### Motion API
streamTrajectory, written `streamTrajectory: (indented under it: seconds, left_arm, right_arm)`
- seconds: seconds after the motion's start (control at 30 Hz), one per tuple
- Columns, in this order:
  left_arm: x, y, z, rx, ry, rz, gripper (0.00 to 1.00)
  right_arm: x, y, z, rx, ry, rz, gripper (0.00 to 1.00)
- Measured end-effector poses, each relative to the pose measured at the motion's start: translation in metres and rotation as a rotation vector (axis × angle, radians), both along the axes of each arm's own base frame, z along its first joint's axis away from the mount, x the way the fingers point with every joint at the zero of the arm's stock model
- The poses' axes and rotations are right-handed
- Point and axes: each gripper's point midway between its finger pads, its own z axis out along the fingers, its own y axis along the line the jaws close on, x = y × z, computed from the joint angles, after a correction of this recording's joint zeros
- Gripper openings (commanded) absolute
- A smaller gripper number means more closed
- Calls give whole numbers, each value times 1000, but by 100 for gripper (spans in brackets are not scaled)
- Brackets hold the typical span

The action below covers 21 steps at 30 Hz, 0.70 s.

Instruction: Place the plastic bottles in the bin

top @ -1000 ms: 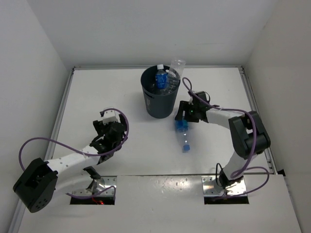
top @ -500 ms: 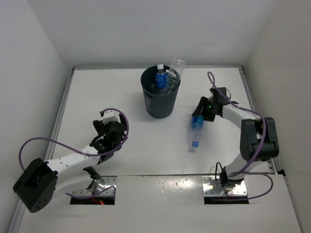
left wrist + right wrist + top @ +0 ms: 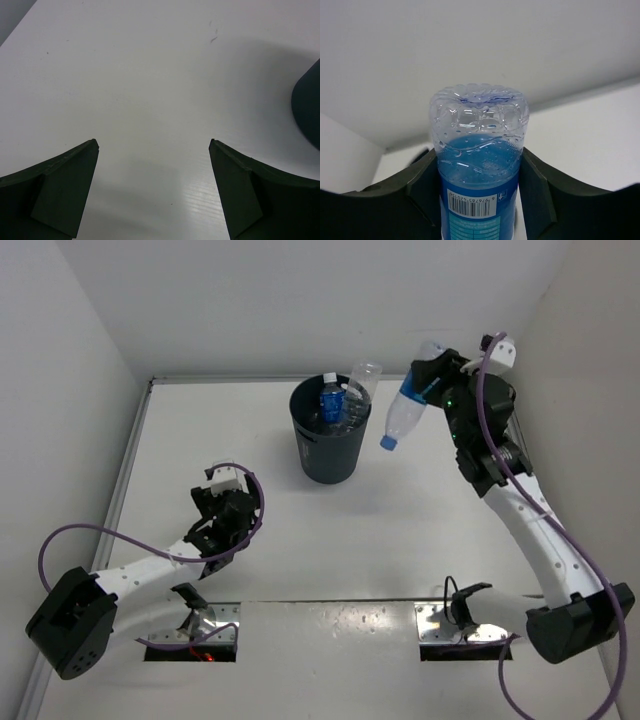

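My right gripper (image 3: 432, 380) is shut on a clear plastic bottle with a blue label (image 3: 405, 408) and holds it high in the air, cap down and tilted left, just right of the dark bin (image 3: 330, 440). In the right wrist view the bottle (image 3: 479, 165) sits base-up between the two pads (image 3: 538, 192). The bin holds a blue-labelled bottle (image 3: 330, 405) and another clear bottle (image 3: 362, 385) that sticks up over its rim. My left gripper (image 3: 222, 502) is open and empty low over the table, left of the bin; the bin's edge shows in its view (image 3: 307, 107).
White walls close the table (image 3: 250, 450) on the left, back and right. The right arm reaches up close to the right wall. Purple cables loop off both arms.
My right gripper has lifted the blue-labelled bottle from low beside the bin, swung it out to the right, then raised it high near the bin's right side. The left arm has not moved.
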Motion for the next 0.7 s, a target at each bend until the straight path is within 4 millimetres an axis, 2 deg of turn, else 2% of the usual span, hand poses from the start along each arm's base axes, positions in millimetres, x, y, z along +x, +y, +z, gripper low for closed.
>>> streamTrajectory:
  seconds: [0.03, 0.17, 0.27, 0.37, 0.43, 0.5, 0.7]
  left_arm:
    - [0, 0, 0, 1, 0, 0, 99]
    - [0, 0, 0, 2, 0, -1, 99]
    - [0, 0, 0, 2, 0, -1, 99]
    - [0, 0, 0, 2, 0, -1, 99]
    - [0, 0, 0, 2, 0, -1, 99]
    - [0, 0, 0, 4, 0, -2, 99]
    - [0, 0, 0, 5, 1, -2, 99]
  right_arm:
    - [-2, 11, 18, -3, -52, 5, 0]
    - [-14, 49, 71, -52, -230, 31, 0]
    - [-27, 96, 110, -119, -376, 114, 0]
    - [-31, 139, 134, -209, -488, 186, 0]
    - [-28, 161, 135, -268, -531, 220, 0]
    - [-19, 176, 125, -324, -544, 245, 0]
    - [12, 208, 76, -477, -517, 310, 0]
